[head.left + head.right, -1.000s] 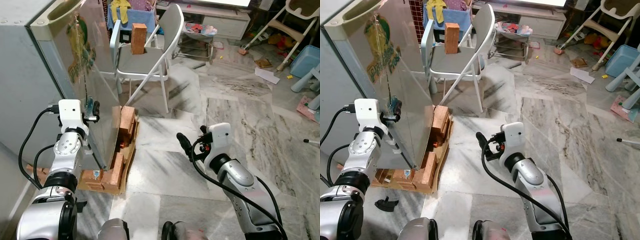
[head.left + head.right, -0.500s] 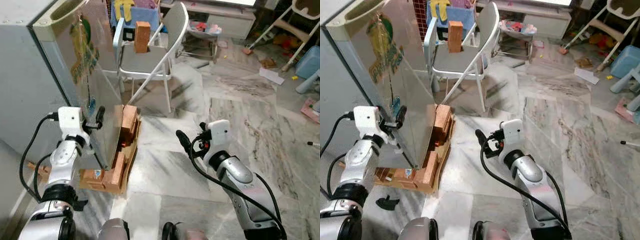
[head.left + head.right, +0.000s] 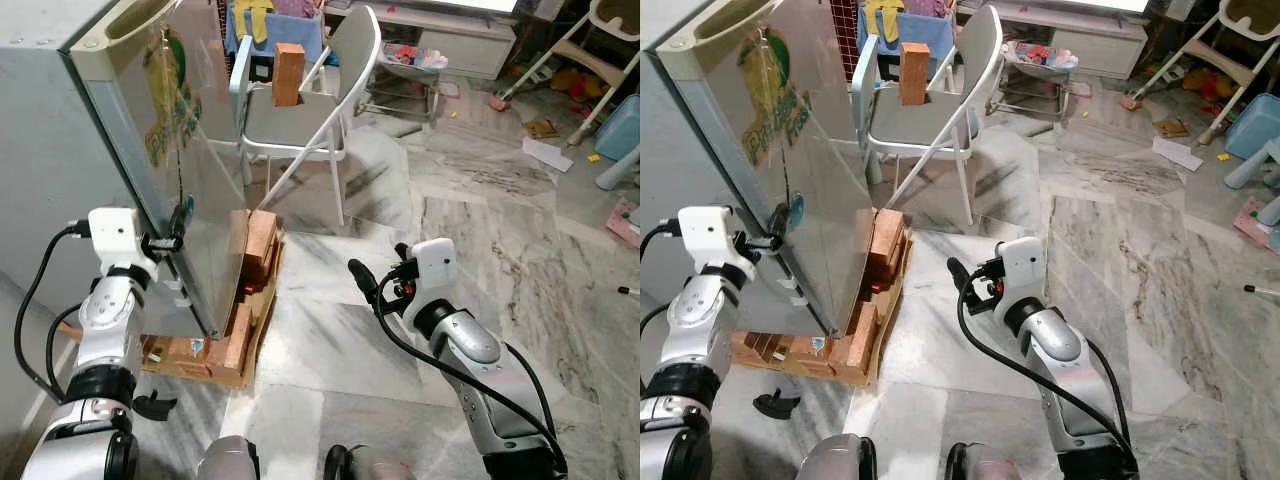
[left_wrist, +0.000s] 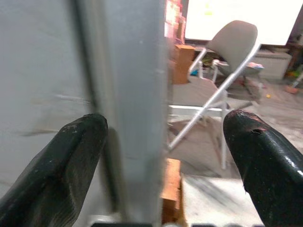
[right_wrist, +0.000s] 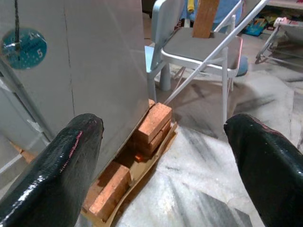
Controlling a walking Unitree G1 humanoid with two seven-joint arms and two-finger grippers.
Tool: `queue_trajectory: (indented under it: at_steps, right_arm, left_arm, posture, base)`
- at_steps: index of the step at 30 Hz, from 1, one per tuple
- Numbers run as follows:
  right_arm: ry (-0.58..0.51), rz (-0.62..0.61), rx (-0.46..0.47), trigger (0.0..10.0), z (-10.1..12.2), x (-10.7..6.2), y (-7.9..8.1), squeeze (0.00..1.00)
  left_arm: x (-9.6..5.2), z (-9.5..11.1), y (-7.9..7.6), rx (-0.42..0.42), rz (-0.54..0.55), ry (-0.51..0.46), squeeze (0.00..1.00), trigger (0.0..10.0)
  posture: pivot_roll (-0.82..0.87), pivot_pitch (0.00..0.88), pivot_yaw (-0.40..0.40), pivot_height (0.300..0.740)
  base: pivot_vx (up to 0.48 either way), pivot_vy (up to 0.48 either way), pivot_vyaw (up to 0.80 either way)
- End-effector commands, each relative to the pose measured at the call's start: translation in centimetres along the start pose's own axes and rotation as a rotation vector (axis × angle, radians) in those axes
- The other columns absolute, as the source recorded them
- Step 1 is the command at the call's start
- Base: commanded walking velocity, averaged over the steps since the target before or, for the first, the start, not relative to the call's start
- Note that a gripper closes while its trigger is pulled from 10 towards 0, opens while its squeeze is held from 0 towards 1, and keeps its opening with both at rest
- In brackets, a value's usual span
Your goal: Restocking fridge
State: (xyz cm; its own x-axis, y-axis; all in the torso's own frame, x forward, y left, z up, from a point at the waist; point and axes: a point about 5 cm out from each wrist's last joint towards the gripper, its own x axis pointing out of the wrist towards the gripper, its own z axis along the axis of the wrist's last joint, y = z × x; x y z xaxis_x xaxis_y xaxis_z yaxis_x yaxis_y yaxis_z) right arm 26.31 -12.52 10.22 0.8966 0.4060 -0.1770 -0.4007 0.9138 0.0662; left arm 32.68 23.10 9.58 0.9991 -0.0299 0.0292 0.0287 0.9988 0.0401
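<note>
The silver fridge door (image 3: 195, 190), with a green sticker near its top, stands at the left. My left gripper (image 3: 178, 220) is open at the door's lower part. In the left wrist view the door's edge (image 4: 137, 94) runs between the two black fingers (image 4: 57, 175). My right gripper (image 3: 363, 280) hangs open and empty over the marble floor, pointing toward the fridge; its fingers (image 5: 270, 161) frame the fridge's base. A brick (image 3: 288, 73) stands upright on the seat of a white folding chair (image 3: 300, 125) behind the fridge.
The fridge rests on a wooden pallet (image 3: 200, 358) packed with bricks (image 3: 255, 245). A small black object (image 3: 155, 405) lies on the floor by the pallet. Toys, a blue bin (image 3: 622, 120) and a paper sheet (image 3: 548, 153) lie at the far right.
My left wrist has drawn back a little to the left, fingers still at the door. The right arm has barely moved. The head view shifted slightly.
</note>
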Motion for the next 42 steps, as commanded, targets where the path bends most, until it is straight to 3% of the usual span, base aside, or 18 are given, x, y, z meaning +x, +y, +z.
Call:
queue_trajectory:
  at_steps: [1,11,16,20,29,35,42]
  right_arm:
    - [-0.008,-0.005,-0.009,10.0,0.1,0.0,-0.1,0.00]
    - [-0.006,-0.001,-0.008,10.0,0.0,-0.1,-0.1,0.00]
    - [-0.007,-0.003,-0.012,10.0,0.0,-0.1,-0.1,0.00]
    - [-0.003,-0.007,-0.013,10.0,-0.1,-0.3,-0.3,0.00]
    - [0.001,0.005,-0.009,10.0,-0.2,0.0,0.0,0.00]
    - [-0.014,0.013,-0.013,10.0,0.3,0.3,0.1,0.00]
    - [-0.018,0.005,-0.012,10.0,0.4,-0.6,0.0,0.00]
  left_arm:
    - [0.2,-0.3,-1.1,0.011,-0.053,0.017,0.00,10.0]
    - [1.3,0.0,-2.1,0.043,-0.054,0.031,0.00,10.0]
    - [1.7,0.5,-0.8,0.042,0.041,0.031,0.00,10.0]
    - [1.1,0.0,-0.3,0.006,0.039,0.036,0.00,10.0]
    - [-1.0,-1.8,0.9,0.025,0.065,0.070,0.00,10.0]
    - [0.5,-0.8,0.3,0.022,0.050,0.060,0.00,10.0]
    - [1.6,0.0,-0.3,0.027,0.041,0.052,0.00,10.0]
  posture:
    - [0.05,0.036,-0.057,0.740]
    - [0.05,0.039,-0.061,0.740]
    - [0.05,0.037,-0.060,0.740]
    - [0.04,0.036,-0.057,0.740]
    - [0.06,0.041,-0.070,0.740]
    - [0.06,0.040,-0.069,0.740]
    - [0.02,0.055,-0.070,0.740]
  base:
    - [0.000,0.000,0.00]
    - [0.000,0.000,0.00]
    - [0.000,0.000,0.00]
    - [0.000,0.000,0.00]
    - [0.000,0.000,0.00]
    - [0.000,0.000,0.00]
    - [0.000,0.000,0.00]
